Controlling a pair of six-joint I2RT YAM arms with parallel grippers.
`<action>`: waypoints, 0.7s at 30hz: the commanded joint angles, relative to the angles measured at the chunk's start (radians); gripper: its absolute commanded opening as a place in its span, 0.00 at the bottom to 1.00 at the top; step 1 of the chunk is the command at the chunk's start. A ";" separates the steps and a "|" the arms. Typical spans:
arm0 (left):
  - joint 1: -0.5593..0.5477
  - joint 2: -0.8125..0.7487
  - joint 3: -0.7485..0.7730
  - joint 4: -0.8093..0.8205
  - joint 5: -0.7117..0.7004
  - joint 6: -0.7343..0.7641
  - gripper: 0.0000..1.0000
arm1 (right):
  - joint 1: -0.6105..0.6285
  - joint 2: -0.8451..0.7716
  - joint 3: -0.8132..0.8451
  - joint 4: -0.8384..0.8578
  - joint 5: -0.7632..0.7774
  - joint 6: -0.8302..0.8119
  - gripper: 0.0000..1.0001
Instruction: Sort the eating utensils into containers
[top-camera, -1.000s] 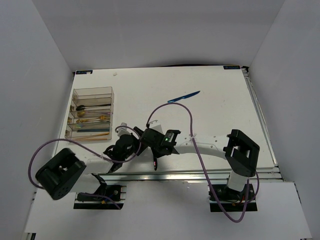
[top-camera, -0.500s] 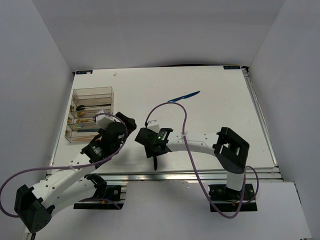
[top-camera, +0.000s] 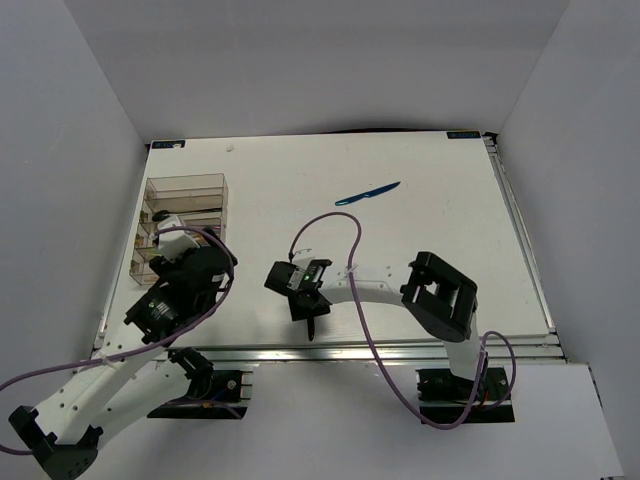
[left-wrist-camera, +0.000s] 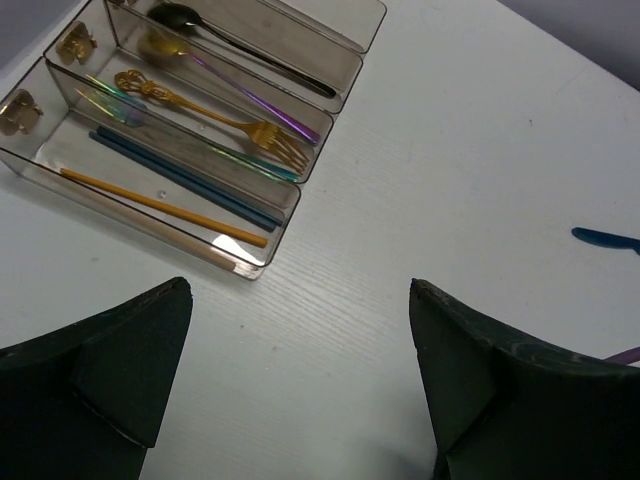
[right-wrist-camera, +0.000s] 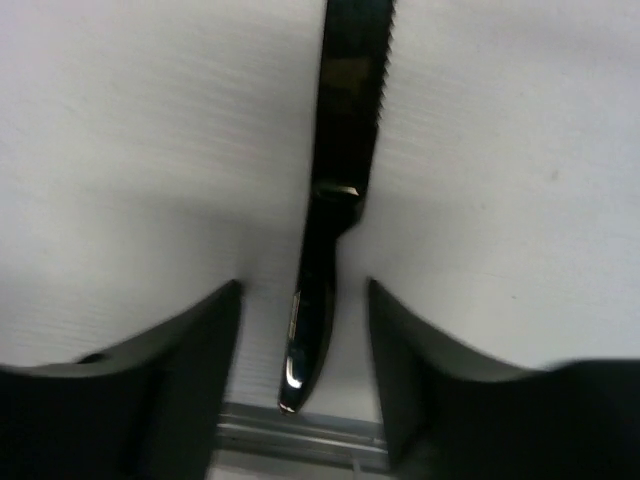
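Right wrist shows the right hand (right-wrist-camera: 303, 292) spread astride one black knife (right-wrist-camera: 350, 100); left hand (left-wrist-camera: 300, 290) spread near one organiser (left-wrist-camera: 286, 214).

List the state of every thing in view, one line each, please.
left gripper, open, empty, above the table.
right gripper, open, straddling the black knife's handle.
black knife, flat on the table, not gripped.
blue knife, loose on the table, outside the organiser.
organiser, on the table, holding several utensils.
gold fork, lying in a compartment.
orange stick, lying in the nearest compartment.
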 joint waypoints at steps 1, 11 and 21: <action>0.004 -0.013 0.051 -0.068 0.007 0.055 0.98 | -0.009 -0.003 -0.113 -0.008 -0.093 0.026 0.50; 0.004 -0.062 0.082 -0.091 0.019 0.138 0.98 | -0.015 0.023 -0.319 0.027 -0.211 0.018 0.00; 0.004 -0.063 -0.154 0.343 0.494 0.054 0.98 | -0.015 -0.109 -0.082 -0.230 0.101 -0.031 0.00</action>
